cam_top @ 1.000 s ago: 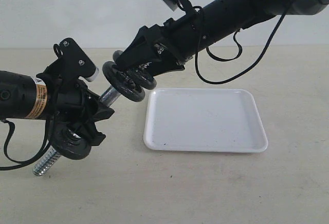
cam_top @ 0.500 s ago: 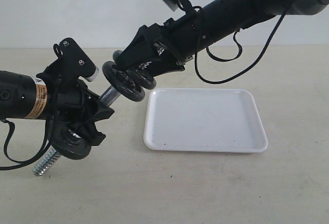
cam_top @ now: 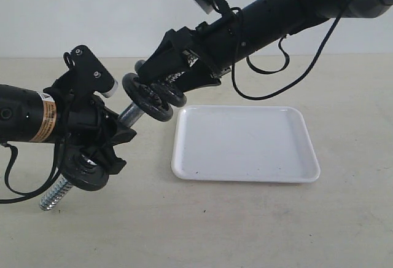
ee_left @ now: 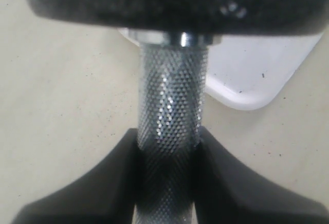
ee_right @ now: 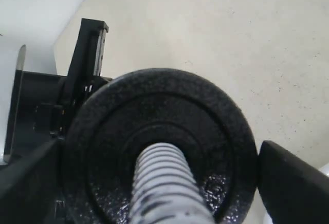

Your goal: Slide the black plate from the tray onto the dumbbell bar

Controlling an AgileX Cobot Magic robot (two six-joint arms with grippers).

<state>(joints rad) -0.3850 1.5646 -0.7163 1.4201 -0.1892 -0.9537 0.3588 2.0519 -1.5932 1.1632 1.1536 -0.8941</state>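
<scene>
Shifting barely since second ago, right end effector (cam_top: 158,82) flanks round black weight plate (ee_right: 205,121), grip unclear; plate already threaded on knurled chrome dumbbell bar (ee_left: 172,95) clamped in left end effector (ee_left: 167,149)

Exterior view looks across the table (cam_top: 233,225); both wrist views closely share the dumbbell bar (ee_left: 172,111).

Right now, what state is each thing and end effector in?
White rectangular plastic tray: lying flat, nothing in it.
Shiny chrome dumbbell bar: tilted, held in the air.
Round black weight plate: threaded onto the bar.
Left end effector: shut on the bar.
Right end effector: straddles the plate; grip unclear.
</scene>
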